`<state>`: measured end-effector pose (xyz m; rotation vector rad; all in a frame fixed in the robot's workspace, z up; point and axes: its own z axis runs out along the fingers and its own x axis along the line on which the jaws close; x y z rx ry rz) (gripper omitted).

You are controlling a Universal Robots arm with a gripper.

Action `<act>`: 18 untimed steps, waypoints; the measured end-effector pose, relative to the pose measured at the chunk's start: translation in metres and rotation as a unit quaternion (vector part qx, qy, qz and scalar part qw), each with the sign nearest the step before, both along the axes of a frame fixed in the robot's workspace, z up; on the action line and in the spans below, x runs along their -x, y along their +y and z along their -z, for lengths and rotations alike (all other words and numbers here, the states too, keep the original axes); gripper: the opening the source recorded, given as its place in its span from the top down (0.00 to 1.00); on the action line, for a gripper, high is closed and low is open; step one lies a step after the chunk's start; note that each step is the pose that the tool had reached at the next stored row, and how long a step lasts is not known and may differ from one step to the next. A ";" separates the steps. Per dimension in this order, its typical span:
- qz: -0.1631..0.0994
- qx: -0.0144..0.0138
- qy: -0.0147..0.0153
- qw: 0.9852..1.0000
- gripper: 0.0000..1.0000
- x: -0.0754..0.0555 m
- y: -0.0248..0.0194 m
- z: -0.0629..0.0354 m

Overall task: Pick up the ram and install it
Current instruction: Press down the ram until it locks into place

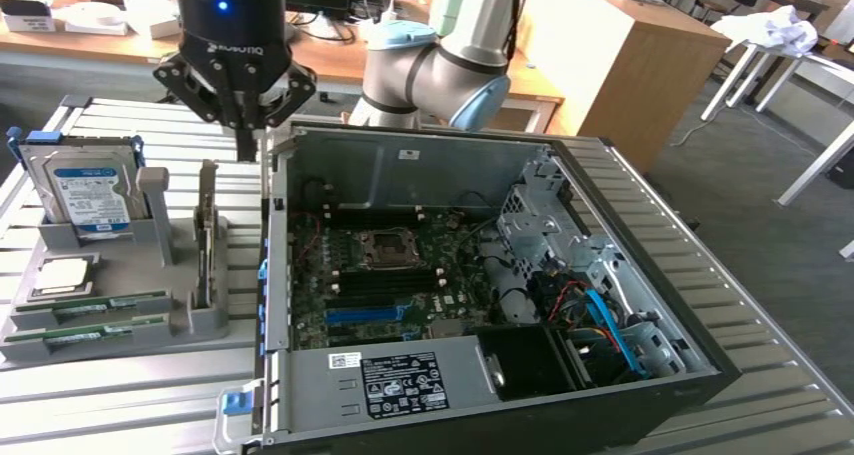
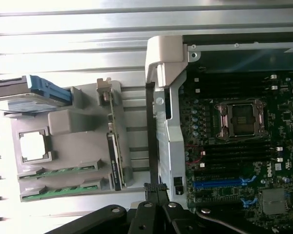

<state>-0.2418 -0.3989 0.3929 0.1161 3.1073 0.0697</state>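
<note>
Two long green ram sticks lie flat in slots at the near end of a grey holder tray (image 1: 200,320), one (image 1: 100,305) just behind the other (image 1: 87,333); the wrist view shows them as well (image 2: 58,171) (image 2: 58,191). My gripper (image 1: 247,153) hangs above the tray's far corner, beside the wall of the open computer case (image 1: 400,165). It is well behind and above the ram sticks. In the wrist view its fingertips (image 2: 155,187) are pressed together with nothing between them, so it is shut and holds nothing.
On the same tray stand a silver hard drive (image 1: 87,190), a square processor chip (image 1: 60,275) and a tall grey upright card (image 1: 207,235). The case lies open on a ribbed metal table (image 1: 120,395), with dark memory slots (image 2: 234,151) on its motherboard. Wooden desks stand behind.
</note>
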 end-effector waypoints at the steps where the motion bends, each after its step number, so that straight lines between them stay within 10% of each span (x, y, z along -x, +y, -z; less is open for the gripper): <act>1: 0.000 0.000 0.000 1.000 0.90 0.002 0.0000 0.0001; 18: 0.000 0.000 0.000 1.000 0.90 0.032 0.0000 0.0000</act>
